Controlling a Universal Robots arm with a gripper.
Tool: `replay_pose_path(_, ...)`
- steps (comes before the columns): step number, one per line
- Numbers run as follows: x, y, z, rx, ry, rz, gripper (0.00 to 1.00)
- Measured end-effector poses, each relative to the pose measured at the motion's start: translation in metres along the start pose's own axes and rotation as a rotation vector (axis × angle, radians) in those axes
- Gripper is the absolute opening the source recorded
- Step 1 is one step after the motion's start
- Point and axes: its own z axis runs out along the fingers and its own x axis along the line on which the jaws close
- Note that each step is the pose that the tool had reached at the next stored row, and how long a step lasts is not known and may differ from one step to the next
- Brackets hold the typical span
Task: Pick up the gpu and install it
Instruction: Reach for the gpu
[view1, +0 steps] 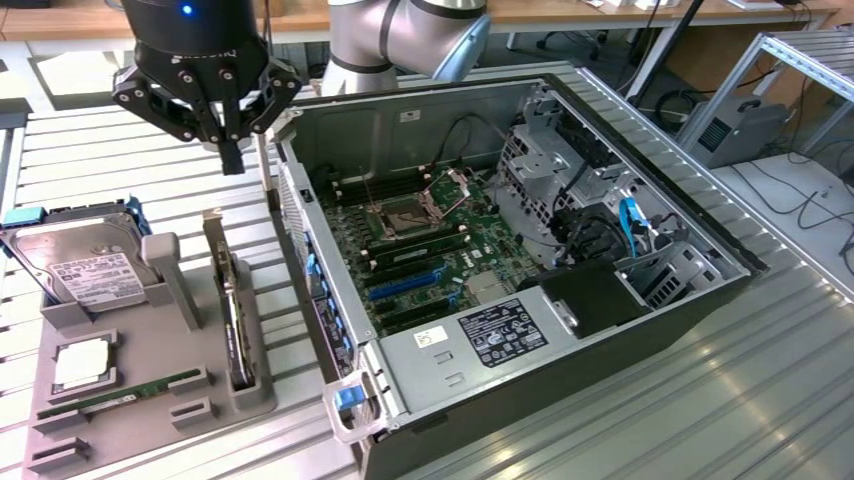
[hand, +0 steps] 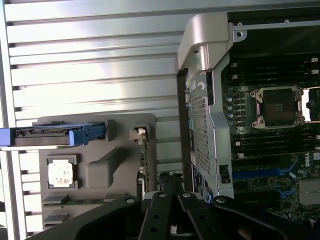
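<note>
The gpu is a slim dark card with a silvery end bracket. It stands on edge in a slot of the grey holder tray, just beside the open computer case. My gripper hangs above the far end of the tray, higher than the card and apart from it. Its black fingers are pressed together with nothing between them. In the wrist view the gpu appears edge-on, ahead of my shut gripper. The motherboard's blue slots lie bare inside the case.
On the tray are a silver hard drive in a blue caddy, a square processor and a green RAM stick. The case wall rises right beside the gpu. The slatted metal table surrounds everything.
</note>
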Motion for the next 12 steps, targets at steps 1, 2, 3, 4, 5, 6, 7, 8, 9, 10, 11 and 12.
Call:
replay_pose_path(1,0.0002,0.0000,0.0000,0.0000,0.0000,0.000,0.11)
replay_pose_path(2,0.0004,0.0000,0.0000,0.0000,0.0000,0.000,0.11)
replay_pose_path(3,0.0006,0.0000,-0.0001,0.0001,0.0001,0.000,0.11)
replay_pose_path(4,0.0008,0.0000,0.0000,0.0000,0.0000,0.000,0.11)
replay_pose_path(5,0.0010,-0.0001,0.0000,0.0000,0.0000,0.000,0.11)
replay_pose_path(6,0.0012,-0.0001,0.0000,0.0000,0.0000,0.000,0.11)
replay_pose_path(7,0.0014,-0.0001,0.0000,0.0000,0.0000,0.000,0.11)
replay_pose_path(8,0.0016,-0.0001,0.0000,0.0000,0.0000,0.000,0.11)
replay_pose_path(9,0.0018,-0.0001,0.0000,0.0000,0.0000,0.000,0.11)
replay_pose_path(10,0.0021,-0.0002,-0.0001,0.0000,0.0000,0.000,0.11)
replay_pose_path(11,0.0024,-0.0002,-0.0001,0.0000,0.0000,0.000,0.11)
replay_pose_path(12,0.0027,-0.0002,-0.0001,0.0000,0.0000,0.000,0.11)
